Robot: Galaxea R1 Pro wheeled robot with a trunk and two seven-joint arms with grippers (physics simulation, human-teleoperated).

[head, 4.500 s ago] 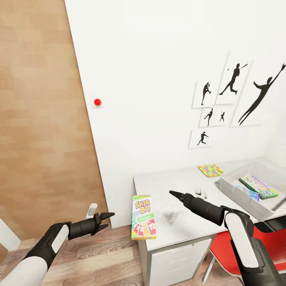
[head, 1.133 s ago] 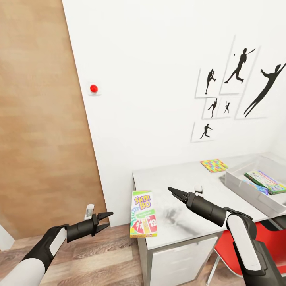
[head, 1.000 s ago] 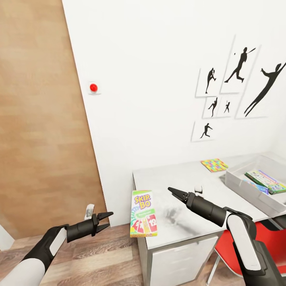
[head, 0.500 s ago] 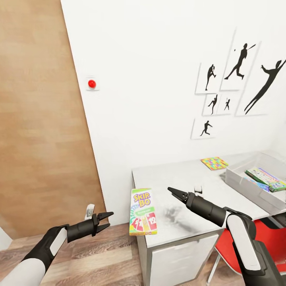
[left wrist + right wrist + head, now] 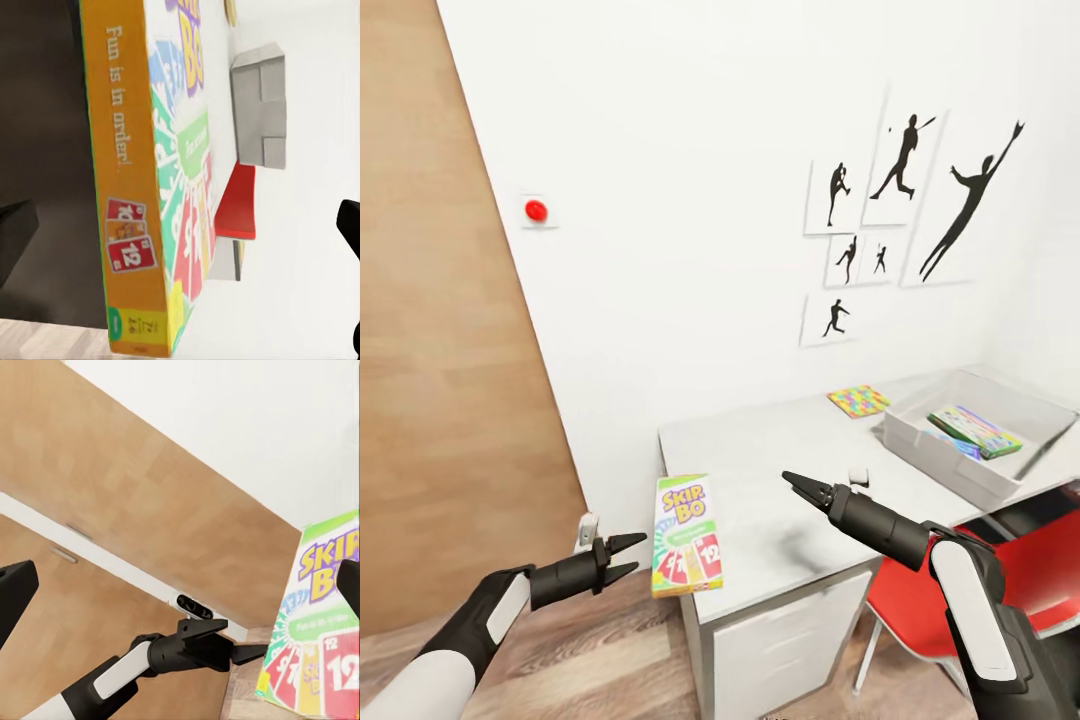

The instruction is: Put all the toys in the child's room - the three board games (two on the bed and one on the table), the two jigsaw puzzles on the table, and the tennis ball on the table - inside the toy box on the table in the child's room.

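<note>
Head view: Skip-Bo board game (image 5: 686, 535) lying flat at the near left corner of the table (image 5: 780, 470), its lower end overhanging the left edge. Left gripper (image 5: 628, 558) held low over the wood-plank floor (image 5: 590, 650), just left of the box and clear of it, fingers spread, nothing between them. Right gripper (image 5: 792, 483) held above the table top to the right of the box, fingers spread wide, empty as far as can be seen. Jigsaw puzzle (image 5: 859, 401) lying flat near the back wall, apart from the toy box (image 5: 950, 462) at the right end of the table. Inside the bin, two flat printed boxes, a green-edged one (image 5: 974, 431) partly over a blue one (image 5: 956, 446). Small pale object (image 5: 858, 476) on the table beside the right forearm; identity not determinable. Red chair (image 5: 1000, 590) tucked under the desk at right; red wall button (image 5: 536, 210) beside the wooden door (image 5: 430, 400); black silhouette pictures (image 5: 905, 190) above the table. Left wrist view: Skip-Bo box (image 5: 161, 180) close ahead, orange side panel and printed top face both visible; dark finger edge (image 5: 349, 225) at the frame border, jaw spacing not readable here. Right wrist view: Skip-Bo box (image 5: 319, 645) at one side, left gripper (image 5: 251, 652) pointing toward its edge without touching, fingers apart; wooden door (image 5: 112, 510) behind.
</note>
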